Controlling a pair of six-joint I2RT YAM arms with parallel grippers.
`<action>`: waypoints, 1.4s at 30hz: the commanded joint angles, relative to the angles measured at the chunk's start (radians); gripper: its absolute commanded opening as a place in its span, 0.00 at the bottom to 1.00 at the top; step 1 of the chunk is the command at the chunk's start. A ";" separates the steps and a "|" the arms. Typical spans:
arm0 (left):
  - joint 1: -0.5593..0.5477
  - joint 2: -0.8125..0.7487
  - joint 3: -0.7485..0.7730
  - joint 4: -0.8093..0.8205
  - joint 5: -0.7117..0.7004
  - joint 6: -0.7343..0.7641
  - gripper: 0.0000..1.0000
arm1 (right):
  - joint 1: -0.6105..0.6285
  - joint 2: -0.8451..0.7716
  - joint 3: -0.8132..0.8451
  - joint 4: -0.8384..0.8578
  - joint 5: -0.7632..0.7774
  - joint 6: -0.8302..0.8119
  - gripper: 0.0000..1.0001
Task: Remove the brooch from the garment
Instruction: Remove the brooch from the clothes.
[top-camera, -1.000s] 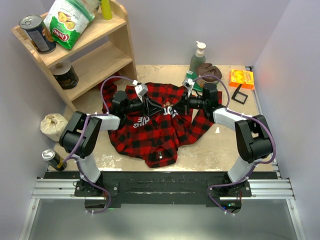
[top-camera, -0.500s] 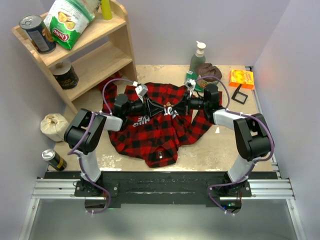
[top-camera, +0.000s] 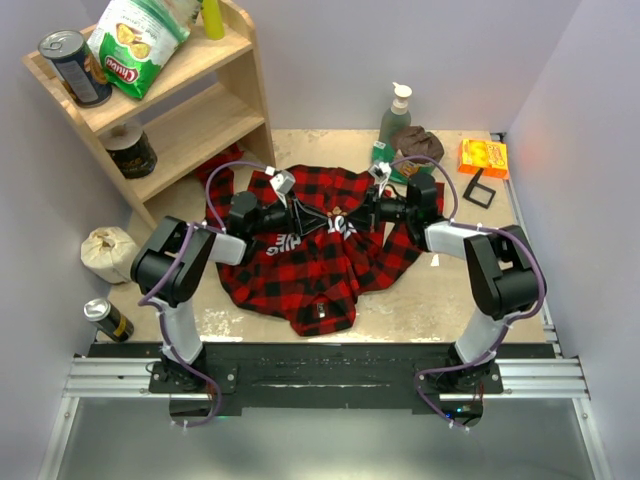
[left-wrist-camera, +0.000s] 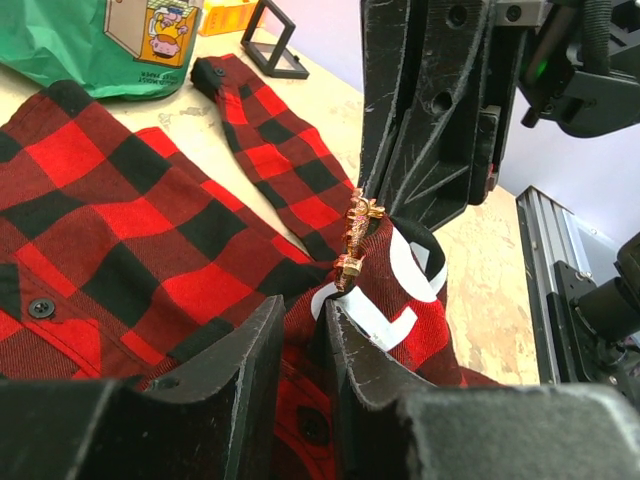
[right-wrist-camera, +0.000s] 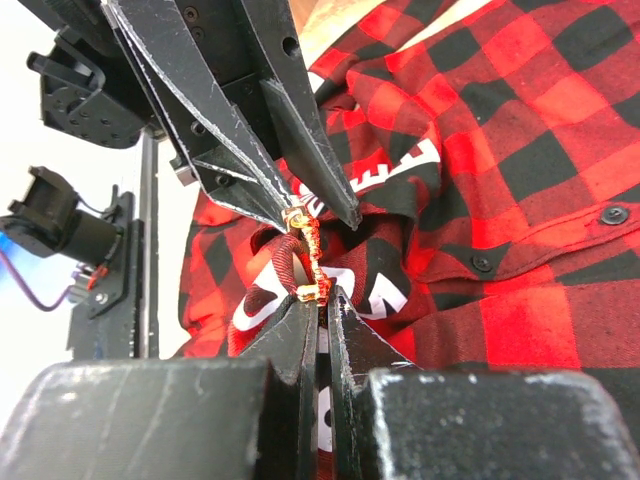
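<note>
The garment (top-camera: 310, 265), a red-and-black plaid shirt, lies crumpled mid-table, and a fold with white letters is pulled up between my two grippers. The brooch (left-wrist-camera: 354, 240), a tiny gold-tan ornament, is pinned along that raised fold (right-wrist-camera: 308, 250). My left gripper (left-wrist-camera: 305, 315) is partly open at the fold of cloth just below the brooch. My right gripper (right-wrist-camera: 321, 297) faces it from the other side, its jaws shut on the near end of the brooch. In the top view the left gripper (top-camera: 318, 217) and right gripper (top-camera: 354, 214) meet tip to tip over the brooch (top-camera: 338, 213).
A wooden shelf (top-camera: 190, 110) with cans and a chips bag stands at the back left. A soap bottle (top-camera: 396, 110), a brown cloth lump (top-camera: 418, 142), an orange box (top-camera: 483, 157) and a black stand (top-camera: 478, 188) sit at the back right. A sack (top-camera: 106, 250) and a can (top-camera: 108, 319) lie left.
Both arms have edged slightly, the left elbow drifting right. The two grippers and the raised fold between them look the same.
</note>
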 joint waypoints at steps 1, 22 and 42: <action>-0.044 0.004 -0.004 0.084 0.090 -0.034 0.29 | 0.005 -0.040 0.021 -0.014 0.150 -0.086 0.00; -0.044 0.002 0.006 0.090 0.136 -0.040 0.29 | 0.007 -0.106 0.026 0.019 0.272 -0.125 0.00; -0.053 0.054 -0.010 0.234 0.159 -0.148 0.28 | 0.076 0.075 0.021 0.401 0.149 0.286 0.00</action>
